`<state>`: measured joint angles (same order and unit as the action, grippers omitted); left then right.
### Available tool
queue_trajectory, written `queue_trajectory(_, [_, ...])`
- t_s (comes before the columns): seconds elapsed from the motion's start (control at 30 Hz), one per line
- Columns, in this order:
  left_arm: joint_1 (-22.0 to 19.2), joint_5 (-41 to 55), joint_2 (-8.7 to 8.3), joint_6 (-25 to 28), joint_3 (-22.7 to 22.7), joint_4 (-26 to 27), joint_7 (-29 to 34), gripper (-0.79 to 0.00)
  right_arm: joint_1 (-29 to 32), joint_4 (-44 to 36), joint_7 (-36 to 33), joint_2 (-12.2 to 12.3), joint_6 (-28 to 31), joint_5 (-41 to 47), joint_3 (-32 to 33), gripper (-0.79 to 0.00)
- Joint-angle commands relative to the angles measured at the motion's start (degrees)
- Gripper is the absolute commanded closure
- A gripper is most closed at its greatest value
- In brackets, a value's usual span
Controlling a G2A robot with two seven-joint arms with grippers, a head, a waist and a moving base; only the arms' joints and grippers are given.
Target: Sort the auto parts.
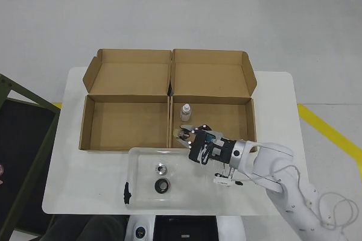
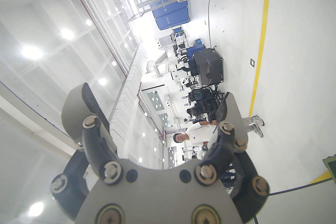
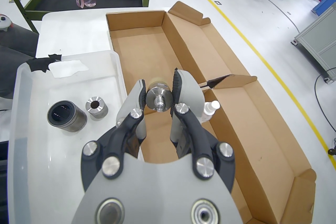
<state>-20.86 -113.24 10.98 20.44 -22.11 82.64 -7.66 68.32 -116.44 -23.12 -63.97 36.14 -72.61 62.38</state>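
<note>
On the bench (image 1: 271,96), left box (image 1: 125,128) and right box (image 1: 230,123) sit side by side — a bottle (image 1: 185,112) stands in the right. Before them, a tray (image 1: 184,194) holds a sleeve (image 1: 162,185) and a cylinder (image 1: 161,169).

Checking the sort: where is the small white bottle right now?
In the top view, the white bottle sits in the right cardboard box, by the wall it shares with the left box, just beyond the right claw.

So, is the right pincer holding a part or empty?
Holding one: the right pincer is shut on a metal cylinder, pads pressed to both sides, above a box.
</note>
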Motion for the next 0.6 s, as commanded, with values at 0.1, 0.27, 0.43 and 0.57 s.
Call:
queue_trajectory(0.1, [0.00, 0.00, 0.00, 0.00, 0.00, 0.00, 0.00, -0.785, -2.06, 3.66, -2.55, -0.09, 0.39, 2.40, 0.29, 0.000])
queue_trajectory(0.27, [0.00, 0.00, 0.00, 0.00, 0.00, 0.00, 0.00, -0.785, -4.69, 8.35, -4.71, -0.27, 0.82, 4.22, 0.06, 0.000])
queue_trajectory(0.43, [0.00, 0.00, 0.00, 0.00, 0.00, 0.00, 0.00, -0.785, -7.43, 12.20, -7.80, -0.46, 1.47, 5.04, -0.81, 0.000])
queue_trajectory(0.57, [0.00, 0.00, 0.00, 0.00, 0.00, 0.00, 0.00, -0.785, -9.82, 15.20, -10.37, -0.71, 1.59, 5.44, -1.85, 0.000])
